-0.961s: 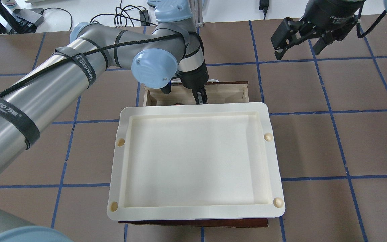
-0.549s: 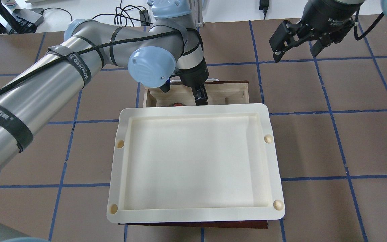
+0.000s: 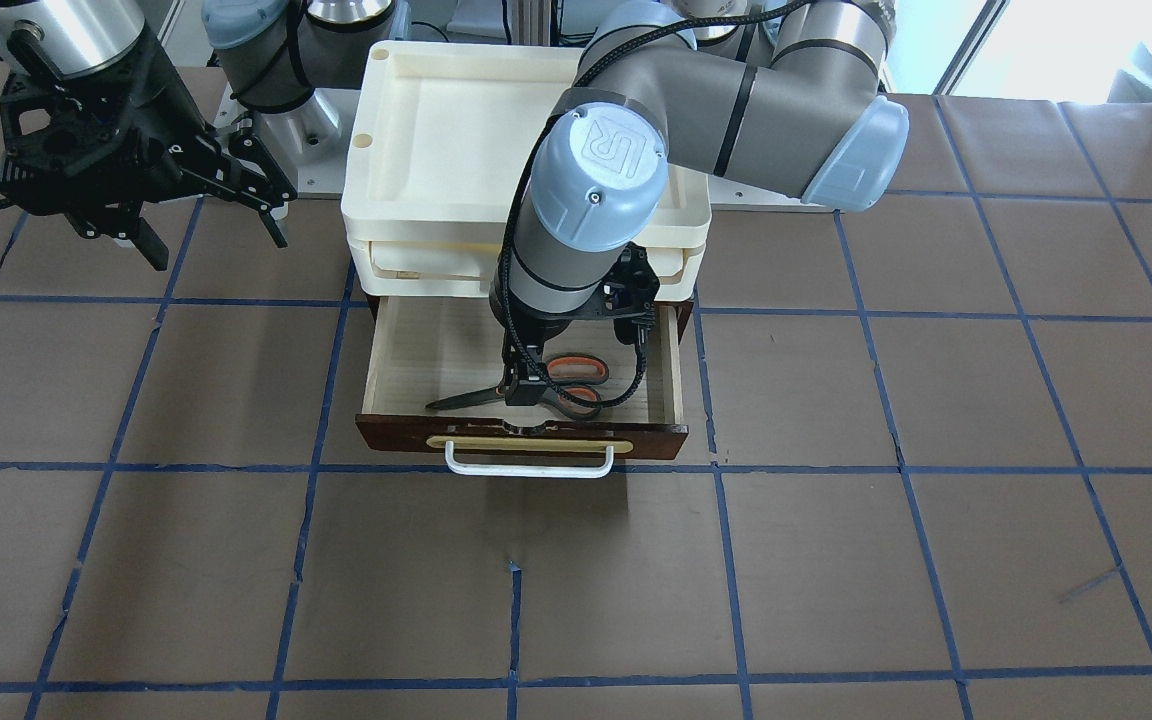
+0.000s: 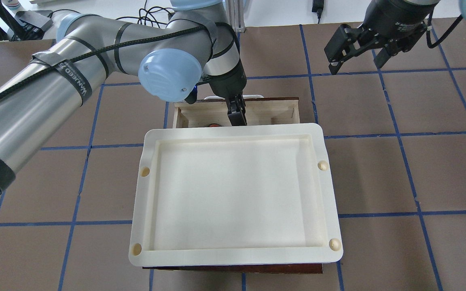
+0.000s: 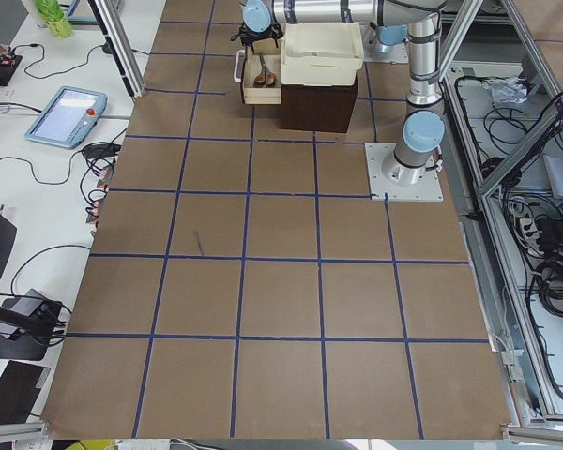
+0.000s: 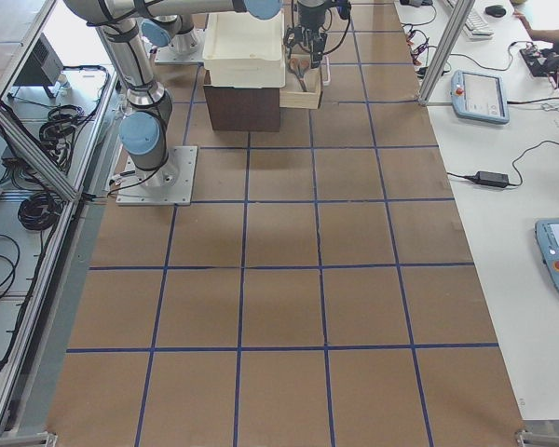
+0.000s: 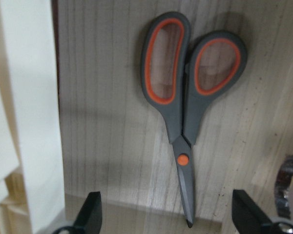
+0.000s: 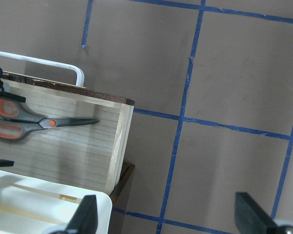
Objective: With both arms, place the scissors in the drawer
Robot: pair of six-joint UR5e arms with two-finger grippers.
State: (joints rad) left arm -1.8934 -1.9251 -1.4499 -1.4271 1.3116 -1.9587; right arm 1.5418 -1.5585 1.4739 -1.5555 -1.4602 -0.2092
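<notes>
Since the earlier overhead picture, the left arm's elbow has swung out toward the robot's left, and the left hand (image 4: 236,114) has drawn slightly back over the drawer (image 3: 416,345). The right hand (image 4: 355,68) has barely stirred.

The scissors (image 7: 180,131) lie flat on the drawer's pale floor. Their long axis runs parallel to the dark front, with the blades toward the robot's right and the loops toward its left.

The left hand hangs directly above them, released, its fingers spread to either side of the blade tip. It seems clear of the metal, though the front view hides the pivot.

The right hand, also released and grasping nothing, hovers over the counter (image 3: 836,550) well apart, so the left is nearer the white handle.

From overhead the cream tray (image 4: 233,131) hides all but an orange sliver. The wrist views show the whole pair.
</notes>
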